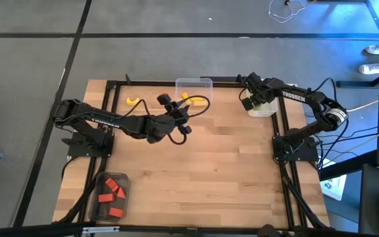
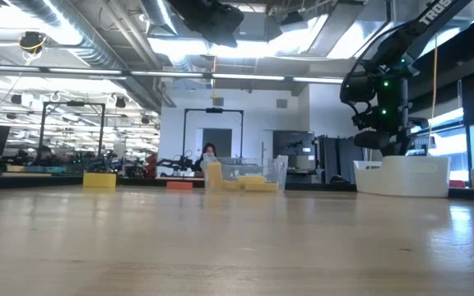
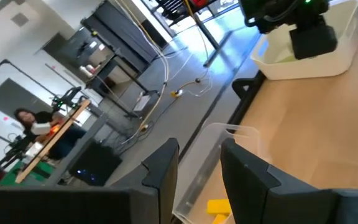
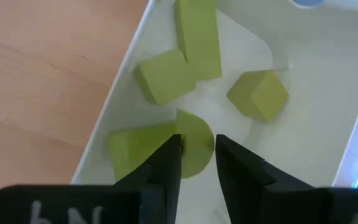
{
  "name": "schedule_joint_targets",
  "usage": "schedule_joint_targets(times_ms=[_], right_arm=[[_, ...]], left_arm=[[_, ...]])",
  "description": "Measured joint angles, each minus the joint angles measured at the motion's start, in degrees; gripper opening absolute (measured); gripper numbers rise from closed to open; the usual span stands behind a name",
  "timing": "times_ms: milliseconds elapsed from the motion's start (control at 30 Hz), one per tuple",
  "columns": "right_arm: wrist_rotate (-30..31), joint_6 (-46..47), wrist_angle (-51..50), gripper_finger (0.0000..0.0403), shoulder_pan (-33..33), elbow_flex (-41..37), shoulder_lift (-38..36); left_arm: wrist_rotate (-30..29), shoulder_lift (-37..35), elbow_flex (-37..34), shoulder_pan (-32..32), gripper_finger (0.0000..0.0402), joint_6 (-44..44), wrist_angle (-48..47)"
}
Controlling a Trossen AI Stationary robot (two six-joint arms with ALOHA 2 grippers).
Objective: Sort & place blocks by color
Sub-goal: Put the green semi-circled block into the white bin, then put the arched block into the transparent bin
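Right pincer (image 4: pixel 197 158), fingers slightly apart around a green block, hangs over the white bin (image 4: pixel 328 124) of green blocks (image 4: pixel 166 74); left pincer (image 3: pixel 197 168), parted, empty, faces the clear container (image 1: pixel 194 84).

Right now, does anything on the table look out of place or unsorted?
One yellow block lies loose on the table's far left, outside the clear container holding other yellow blocks. One red block lies loose too; other red blocks and green blocks sit in their own containers.

Our left arm (image 1: pixel 104 122) reaches in from the left side toward the middle far edge, its gripper (image 1: pixel 176 113) raised, jaws slightly apart with nothing between them. Our right arm (image 1: pixel 308 105) bends to the far right corner, its gripper (image 4: pixel 197 155) pointing down, jaws narrowly parted.
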Motion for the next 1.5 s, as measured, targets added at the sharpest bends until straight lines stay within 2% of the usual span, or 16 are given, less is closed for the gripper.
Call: schedule_joint_targets(times_ms=[267, 433, 533, 633, 800, 900, 1033, 1233, 1333, 1500], right_arm=[[-4.53, -1.91, 0.78, 0.0078, 0.04, 0.0, 0.0], [-4.49, -1.47, 1.08, 0.0081, 0.0, 0.02, -0.07], [-4.49, -2.69, 0.77, 0.0082, 0.0, 0.55, -0.07], [-4.47, -4.42, 0.82, 0.0082, 0.17, 2.55, -0.31], [-5.74, -8.34, 1.05, 0.0082, 2.14, 7.83, -1.19], [-11.14, -12.23, 1.55, 0.0082, 3.91, 10.51, -1.81], [-22.43, -18.9, 3.24, 0.0082, 6.77, 12.57, -2.5], [-37.9, -26.19, 5.01, 0.0082, 10.22, 13.03, -2.54], [-40.94, -29.59, 5.05, 0.0082, 11.74, 13.03, -2.54], [-41.37, -28.17, 5.05, 0.0082, 13.46, 13.03, -2.54]], left_arm=[[-0.3, 0.0, 0.0, 0.2, 0.0111, -0.02, -0.08], [0.61, -1.21, -0.03, 2.69, 0.0106, -7.45, -4.84], [5.07, -3.2, -0.06, 5.59, 0.0099, -17.35, -13.72], [12.92, -4.66, -0.03, 9.9, 0.0092, -28.15, -20.21], [26.14, -5.98, 0.04, 18.89, 0.0085, -37.74, -27.39], [31.58, -6.29, -0.03, 24.82, 0.0085, -41.13, -32.28], [38.24, -6.32, 0.0, 32.52, 0.0085, -43.77, -42.26], [52.87, -6.34, 0.0, 42.6, 0.0085, -45.51, -55.55], [53.93, -6.34, 0.0, 46.36, 0.0085, -45.5, -58.41], [55.21, -6.34, 0.0, 52.35, 0.0085, -44.54, -61.53]])
